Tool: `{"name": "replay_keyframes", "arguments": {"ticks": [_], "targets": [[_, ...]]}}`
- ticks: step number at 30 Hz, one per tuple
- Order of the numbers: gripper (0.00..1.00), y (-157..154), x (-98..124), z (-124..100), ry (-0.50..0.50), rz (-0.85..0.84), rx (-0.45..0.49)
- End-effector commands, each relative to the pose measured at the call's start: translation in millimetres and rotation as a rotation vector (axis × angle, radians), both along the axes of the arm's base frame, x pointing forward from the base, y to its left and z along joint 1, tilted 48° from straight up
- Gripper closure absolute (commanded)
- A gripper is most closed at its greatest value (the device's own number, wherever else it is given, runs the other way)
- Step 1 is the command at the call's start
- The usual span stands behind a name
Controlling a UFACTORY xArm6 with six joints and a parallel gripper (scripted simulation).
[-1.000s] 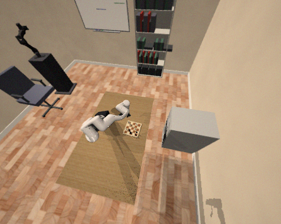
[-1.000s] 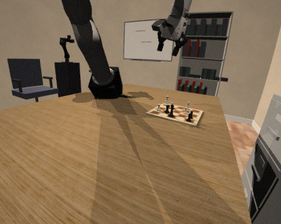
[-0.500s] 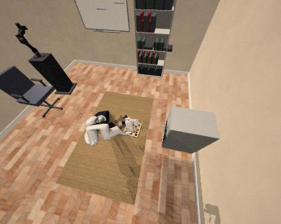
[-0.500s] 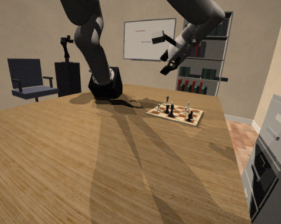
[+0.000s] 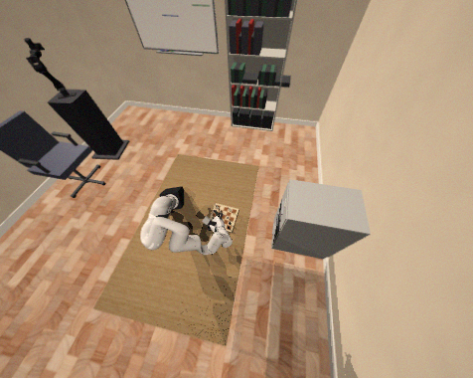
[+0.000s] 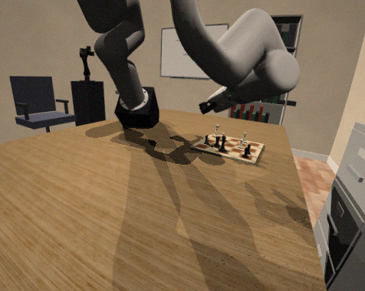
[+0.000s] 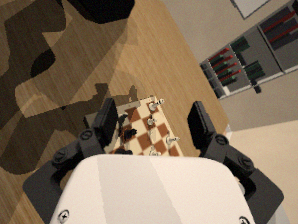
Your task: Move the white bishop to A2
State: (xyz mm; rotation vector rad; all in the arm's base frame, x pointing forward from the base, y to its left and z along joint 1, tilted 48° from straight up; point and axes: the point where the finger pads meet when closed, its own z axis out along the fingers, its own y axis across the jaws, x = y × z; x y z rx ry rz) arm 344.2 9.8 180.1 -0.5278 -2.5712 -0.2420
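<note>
A small chessboard (image 6: 254,155) (image 5: 233,212) (image 7: 161,130) lies on the wooden table near its far right side. Several black pieces (image 6: 222,144) (image 7: 131,133) and white pieces (image 6: 217,129) (image 7: 173,139) stand upright on it. They are too small to tell which white piece is the bishop. My gripper (image 6: 205,107) (image 7: 153,108) (image 5: 215,219) is open and empty. It hangs well above the board's near-left edge, and the board shows between its fingers in the wrist view.
The arm's black base (image 6: 137,112) stands on the table behind and left of the board. A grey filing cabinet (image 6: 353,191) (image 5: 323,219) stands off the table's right edge. A chair (image 6: 36,103) and a bookshelf (image 5: 257,65) are far back.
</note>
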Motion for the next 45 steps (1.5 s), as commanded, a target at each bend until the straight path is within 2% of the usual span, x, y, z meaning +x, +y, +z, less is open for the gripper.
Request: {"name": "replay_keyframes", "arguments": {"ticks": [1, 2, 3, 5, 7, 8, 11, 14, 17, 20, 45], "targets": [[0.00, -21.7, 9.6, 9.7, -0.005, -0.264, 0.087], [0.00, -36.7, 15.3, 16.5, -0.012, -0.322, 0.104], [0.00, -36.7, 15.3, 16.5, -0.013, -0.378, 0.122], [0.00, -36.7, 15.3, 16.5, -0.013, -0.378, 0.122], [0.00, -67.2, 24.9, 30.1, -0.032, -0.587, 0.189], [0.00, -81.9, 28.5, 36.8, -0.038, -0.619, 0.199], [0.00, -96.0, 31.4, 43.1, -0.053, -0.762, 0.247], [0.00, -131.0, 35.8, 58.7, -0.081, -0.940, 0.310], [0.00, -152.1, 36.6, 68.2, -0.100, -1.043, 0.347], [0.00, -159.8, 36.6, 71.6, -0.107, -1.078, 0.360], [0.00, -160.4, 36.6, 71.9, -0.108, -1.080, 0.361]]}}
